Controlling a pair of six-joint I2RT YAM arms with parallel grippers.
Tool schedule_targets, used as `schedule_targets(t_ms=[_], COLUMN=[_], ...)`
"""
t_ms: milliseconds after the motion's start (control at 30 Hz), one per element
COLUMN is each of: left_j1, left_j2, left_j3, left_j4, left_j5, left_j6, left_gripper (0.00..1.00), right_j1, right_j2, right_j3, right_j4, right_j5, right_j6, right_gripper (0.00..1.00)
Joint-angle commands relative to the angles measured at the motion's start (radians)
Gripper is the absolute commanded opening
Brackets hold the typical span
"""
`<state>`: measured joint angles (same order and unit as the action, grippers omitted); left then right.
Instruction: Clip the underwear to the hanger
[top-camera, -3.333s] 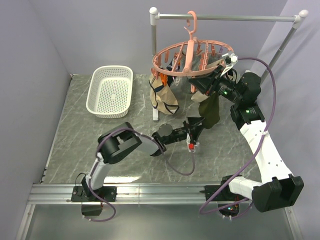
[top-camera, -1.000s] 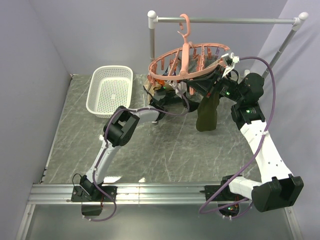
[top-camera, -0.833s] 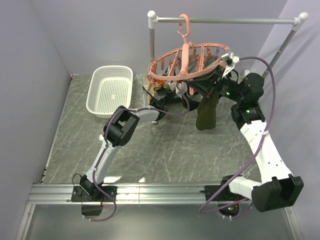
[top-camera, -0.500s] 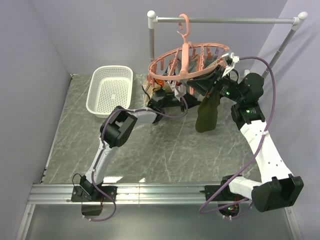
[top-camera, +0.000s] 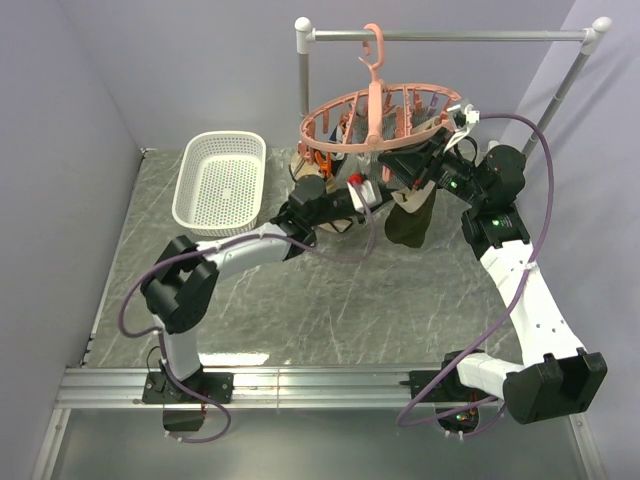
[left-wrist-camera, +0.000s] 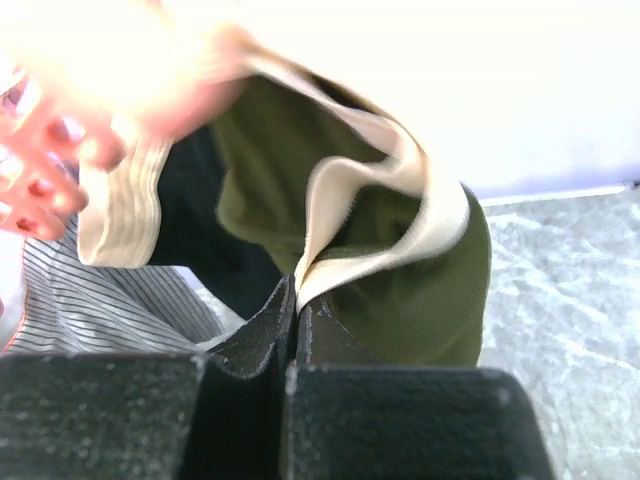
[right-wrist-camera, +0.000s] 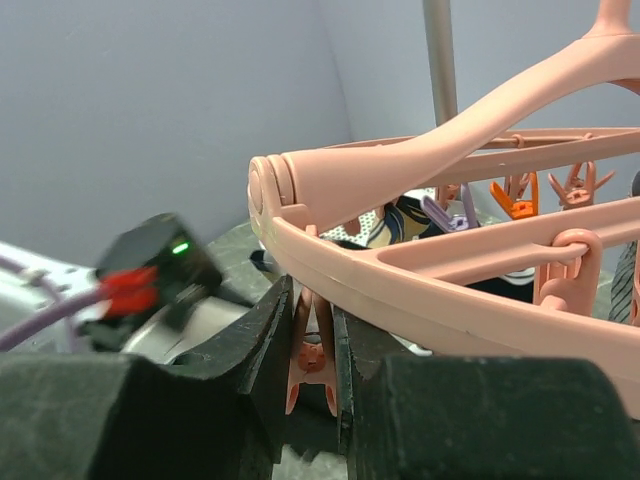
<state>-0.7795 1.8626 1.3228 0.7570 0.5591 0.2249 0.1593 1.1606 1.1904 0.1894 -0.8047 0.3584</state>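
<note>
The underwear (top-camera: 408, 222) hangs in the air under the right side of the hanger (top-camera: 374, 95), above the desk (top-camera: 330, 300) and just to the right of the left arm's tip. In the left wrist view its beige waistband (left-wrist-camera: 400, 230) loops up and folds back down into the left fingers (left-wrist-camera: 255, 335), with the olive fabric (left-wrist-camera: 420, 290) bunched behind and to the right of them. A striped cloth (left-wrist-camera: 110, 300) and a black garment (left-wrist-camera: 200, 220) hang to the left of the olive fabric.

The left arm stretches from its base at the near left edge, bends at the elbow over the desk, and runs its forearm diagonally toward the space below the hanger, past the white basket (top-camera: 183, 190). The right arm climbs from its base at the near right, and its wrist points left at the hanger's right rim. The hanger hooks over the grey rail stand (top-camera: 440, 36).

The left fingers are pressed together with no gap showing, and the edge of the waistband is pinched between their tips. The right fingers (right-wrist-camera: 250, 340) stand narrow, one on each side of a peg (right-wrist-camera: 310, 355) that dangles from the pink ring (right-wrist-camera: 400, 290), and they press against both sides of it.
</note>
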Motion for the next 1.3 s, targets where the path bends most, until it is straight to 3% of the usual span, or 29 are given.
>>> schedule_targets(t_ms=[0, 233, 600, 867, 1000, 1067, 1267], left_j1=[-0.059, -0.105, -0.142, -0.141, -0.204, -0.225, -0.248], left_j2=[-0.094, -0.190, -0.260, -0.175, -0.062, -0.051, -0.167], left_j3=[-0.045, -0.119, -0.188, -0.084, 0.128, 0.165, -0.057], left_j4=[-0.166, -0.280, -0.232, -0.329, -0.479, -0.504, -0.261], left_j5=[-0.172, -0.312, -0.495, -0.475, -0.677, -0.712, -0.674], left_j6=[0.221, 0.286, 0.418, 0.265, 0.119, 0.055, 0.065], left_gripper=[0.00, 0.00, 0.00, 0.00, 0.00, 0.00, 0.00], right_j1=[0.006, 0.006, 0.006, 0.006, 0.006, 0.008, 0.006], right_j2=[-0.021, -0.039, -0.053, -0.076, -0.072, -0.065, -0.049], right_j3=[0.003, -0.008, -0.018, -0.014, -0.006, -0.006, -0.012], right_j4=[0.036, 0.024, -0.065, -0.051, -0.064, -0.070, -0.064], right_j5=[0.025, 0.016, 0.008, 0.018, 0.056, 0.080, 0.147], right_j6=[0.002, -0.028, -0.164, -0.153, -0.164, -0.170, -0.168], right_gripper=[0.00, 0.00, 0.00, 0.00, 0.00, 0.00, 0.00])
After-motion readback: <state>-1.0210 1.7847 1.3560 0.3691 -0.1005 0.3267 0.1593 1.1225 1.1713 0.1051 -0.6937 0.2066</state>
